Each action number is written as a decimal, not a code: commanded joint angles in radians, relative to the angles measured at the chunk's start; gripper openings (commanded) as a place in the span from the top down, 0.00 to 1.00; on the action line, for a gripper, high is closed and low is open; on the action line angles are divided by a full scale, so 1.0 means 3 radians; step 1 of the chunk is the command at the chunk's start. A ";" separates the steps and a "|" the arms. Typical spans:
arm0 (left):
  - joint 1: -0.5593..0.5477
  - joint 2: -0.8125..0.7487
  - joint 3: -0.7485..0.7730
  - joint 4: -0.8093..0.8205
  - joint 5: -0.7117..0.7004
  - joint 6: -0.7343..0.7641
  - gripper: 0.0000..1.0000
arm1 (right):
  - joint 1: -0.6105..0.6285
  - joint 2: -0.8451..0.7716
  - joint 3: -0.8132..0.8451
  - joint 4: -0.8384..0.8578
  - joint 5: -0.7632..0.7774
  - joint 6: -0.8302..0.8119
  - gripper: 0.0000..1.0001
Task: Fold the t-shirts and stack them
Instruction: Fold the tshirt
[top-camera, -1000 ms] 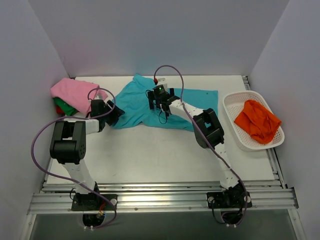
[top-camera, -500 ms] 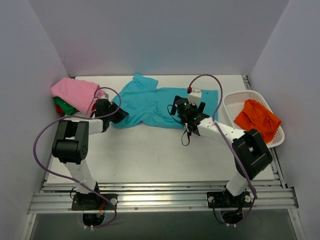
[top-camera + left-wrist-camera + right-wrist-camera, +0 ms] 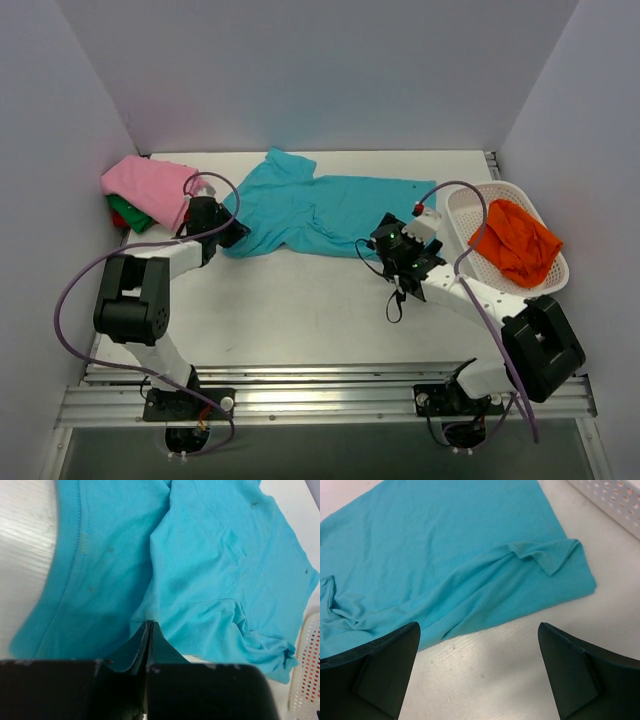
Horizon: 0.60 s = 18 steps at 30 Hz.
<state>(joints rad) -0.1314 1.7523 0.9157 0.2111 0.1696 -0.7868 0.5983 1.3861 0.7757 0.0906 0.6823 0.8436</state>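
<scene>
The teal t-shirt lies spread and rumpled across the back of the table. My left gripper is at its near-left corner. In the left wrist view the gripper is shut, its tips pinching a fold at the edge of the shirt. My right gripper hovers just off the shirt's near-right edge. Its fingers are wide open over bare table in the right wrist view, with the shirt just beyond them. Pink, green and red t-shirts are piled at the far left.
A white lattice basket at the right edge holds an orange t-shirt. Its corner shows in the right wrist view and the left wrist view. Grey walls enclose the table on three sides.
My right arm swung right and nearer, from the middle of the teal shirt to its near-right edge, staying open. My left gripper closed at the shirt's near-left corner.
</scene>
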 commanded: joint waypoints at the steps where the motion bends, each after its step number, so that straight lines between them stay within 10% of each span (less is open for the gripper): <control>1: 0.0014 -0.0389 -0.0030 -0.0345 -0.0421 0.0143 0.98 | 0.0015 -0.0238 -0.0151 -0.0230 0.0251 0.0261 0.00; 11: 0.0203 -0.0620 -0.0107 -0.1021 -0.0785 0.0322 0.98 | -0.0036 -0.0688 -0.0453 -0.0803 0.0578 0.0859 0.00; 18: 0.0228 -0.0584 -0.0015 -0.1200 -0.0969 0.0352 0.51 | -0.0062 -0.0576 -0.0392 -0.0849 0.0599 0.0885 0.00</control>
<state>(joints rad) -0.0689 1.5841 0.8860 -0.1123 -0.0719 -0.6979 0.5880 1.2018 0.6483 -0.1261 0.7971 1.0744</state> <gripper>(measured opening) 0.438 0.998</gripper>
